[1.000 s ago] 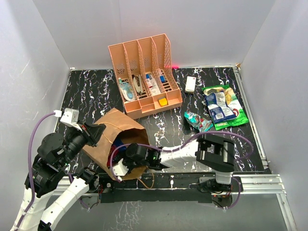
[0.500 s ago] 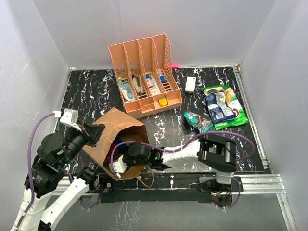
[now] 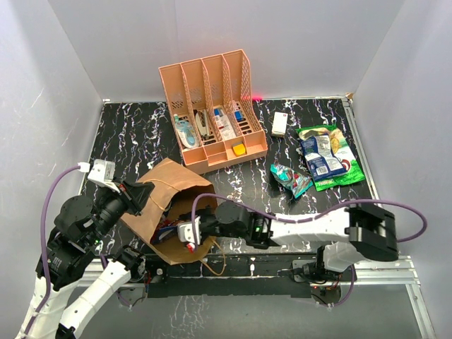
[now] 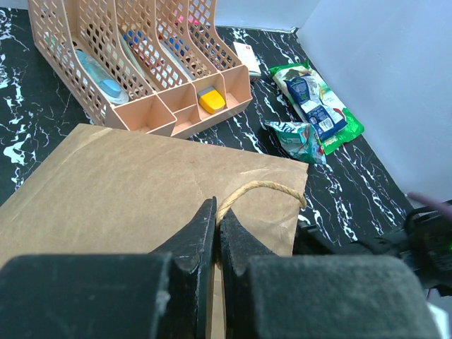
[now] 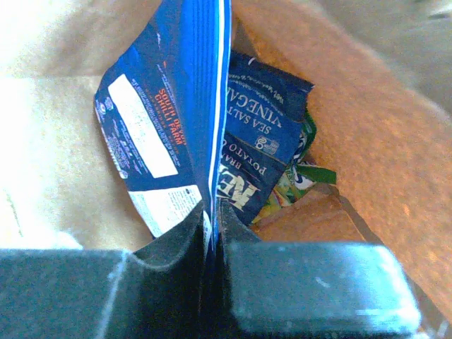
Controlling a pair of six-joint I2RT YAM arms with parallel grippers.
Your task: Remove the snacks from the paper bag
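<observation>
Pulling slowly and straight out seems best: right gripper (image 5: 212,215) is clenched on the blue packet (image 5: 166,106), left gripper (image 4: 216,215) is clamped on the paper bag (image 4: 141,183).

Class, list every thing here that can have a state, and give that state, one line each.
paper bag: on its side, mouth open.
left gripper: shut on the paper bag at its handle.
right gripper: shut on the blue packet, inside the bag.
blue packet: gripped by its edge, not yet out.
green chip bag: out of the bag, lying flat.
</observation>
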